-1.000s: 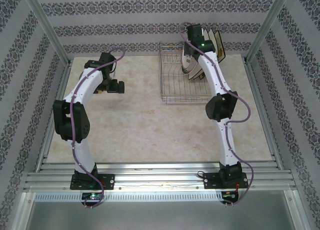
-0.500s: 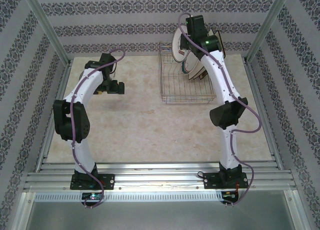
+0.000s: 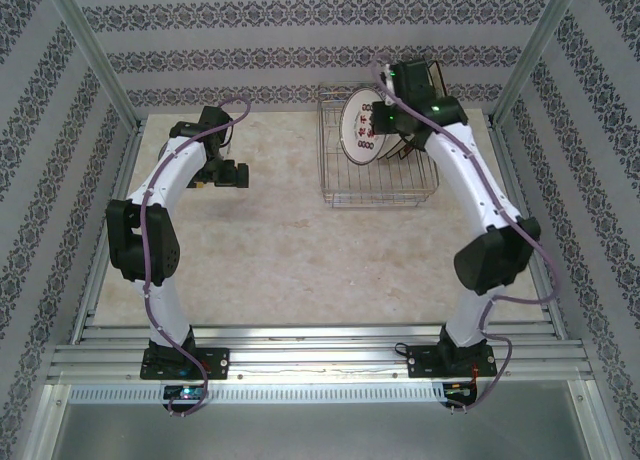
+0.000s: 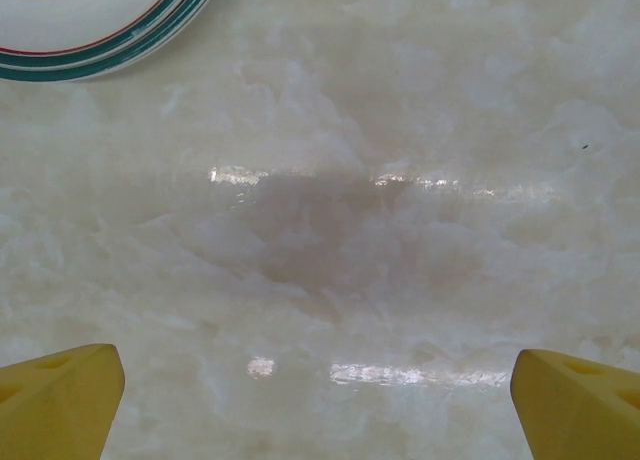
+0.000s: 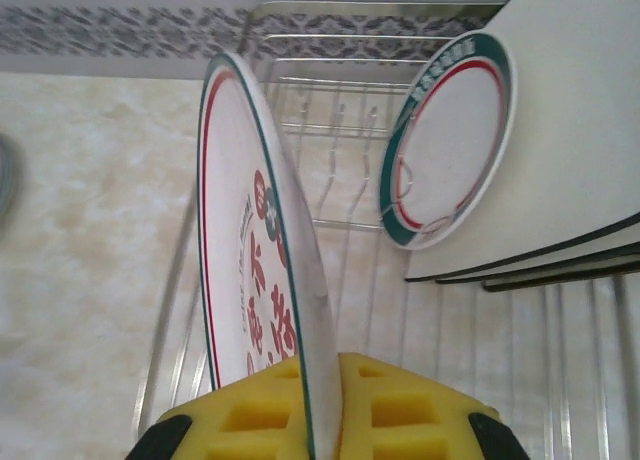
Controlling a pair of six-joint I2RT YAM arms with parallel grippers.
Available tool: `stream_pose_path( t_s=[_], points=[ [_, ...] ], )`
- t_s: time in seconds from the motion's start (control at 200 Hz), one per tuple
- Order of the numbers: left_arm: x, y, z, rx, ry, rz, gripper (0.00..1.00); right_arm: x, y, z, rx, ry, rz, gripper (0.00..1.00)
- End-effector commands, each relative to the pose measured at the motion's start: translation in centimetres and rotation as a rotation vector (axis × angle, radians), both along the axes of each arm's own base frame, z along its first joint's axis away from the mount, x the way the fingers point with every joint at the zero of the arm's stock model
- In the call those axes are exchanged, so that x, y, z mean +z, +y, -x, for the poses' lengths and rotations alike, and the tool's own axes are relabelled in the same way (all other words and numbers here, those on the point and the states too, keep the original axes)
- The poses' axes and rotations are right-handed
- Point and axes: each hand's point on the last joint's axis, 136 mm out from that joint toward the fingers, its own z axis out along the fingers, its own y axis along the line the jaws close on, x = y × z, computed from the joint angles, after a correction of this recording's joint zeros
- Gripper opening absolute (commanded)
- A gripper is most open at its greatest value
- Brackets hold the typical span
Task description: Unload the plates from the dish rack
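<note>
Pinching plate point(image 5: 245, 280) rim with right gripper point(image 5: 318, 405), upright over rack point(image 3: 385, 187), likely to clear divider wires point(image 5: 338, 120). Hovering left gripper point(image 4: 320, 405), jaws wide apart, over table point(image 4: 420, 160) by unloaded stack point(image 4: 90, 25), probably ready to receive.

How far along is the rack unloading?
Done: a teal-edged plate already lies on the table, near the open left gripper. In hand: the right gripper is shut on a red-patterned plate, held on edge above the rack. Left: one teal-rimmed round plate and the square plates stand in the rack.
</note>
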Motion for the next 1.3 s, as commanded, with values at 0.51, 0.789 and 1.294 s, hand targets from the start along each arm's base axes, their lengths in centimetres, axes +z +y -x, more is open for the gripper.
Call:
stream_pose_path(
  t_s=[0.51,0.789,1.294],
  points=[
    [0.6,-0.5,-0.2,-0.032,-0.032,-0.036,1.00,-1.7,5.1,3.3,0.429,0.023,-0.852,0.00],
    [-0.2,-2.3,-0.4,-0.073,-0.038,0.058,1.00,-4.4,5.8,2.6,0.420,0.069,-0.895,0.00],
    [7.7,-11.0,-1.8,-0.239,-0.347,0.732,1.00,-6.5,6.3,1.9,0.398,0.113,-0.890,0.00]
  ],
)
